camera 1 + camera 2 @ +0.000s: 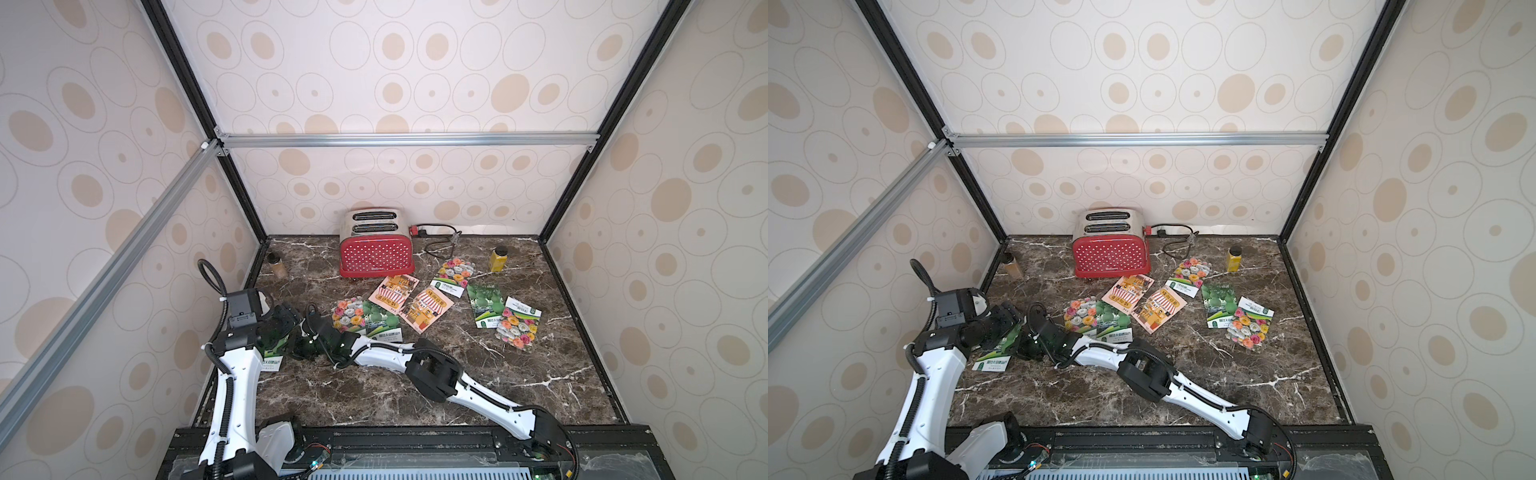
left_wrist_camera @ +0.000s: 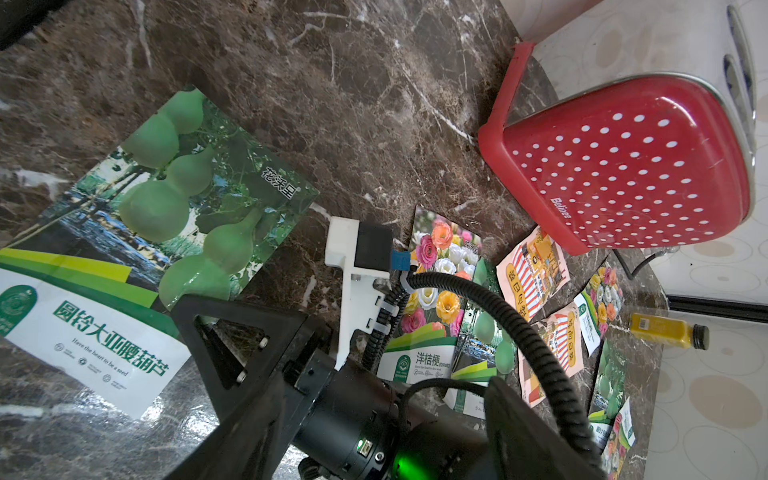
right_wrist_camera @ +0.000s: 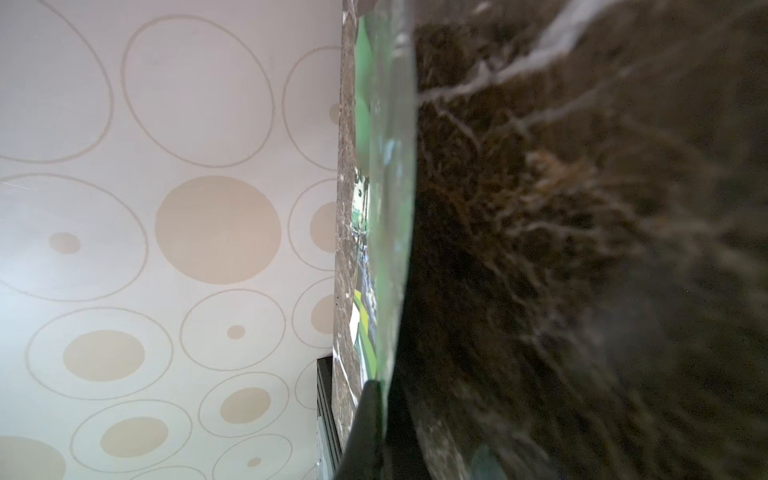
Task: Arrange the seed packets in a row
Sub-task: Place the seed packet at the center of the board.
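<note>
A green gourd-print seed packet (image 1: 272, 360) (image 1: 992, 362) (image 2: 145, 232) lies at the table's left side. My right gripper (image 1: 297, 345) (image 1: 1029, 348) (image 3: 382, 386) reaches across low to the table and is shut on that packet's edge, which shows edge-on and bowed (image 3: 390, 208) in the right wrist view. Just behind it, my left gripper (image 1: 286, 326) (image 1: 1009, 321) (image 2: 374, 436) hovers open, with the right arm's wrist showing between its fingers. Several other seed packets lie loosely scattered mid-table: flower (image 1: 348, 313), gourd (image 1: 382, 322), two peach shop (image 1: 394, 293) (image 1: 426, 309), flower (image 1: 453, 276), gourd (image 1: 485, 305), flower (image 1: 519, 326).
A red polka-dot toaster (image 1: 376, 253) stands at the back, its black cord (image 1: 440, 243) trailing right. A yellow bottle (image 1: 498, 258) stands back right and a brown jar (image 1: 277, 266) back left. Patterned walls close in three sides of the marble table (image 1: 457, 395).
</note>
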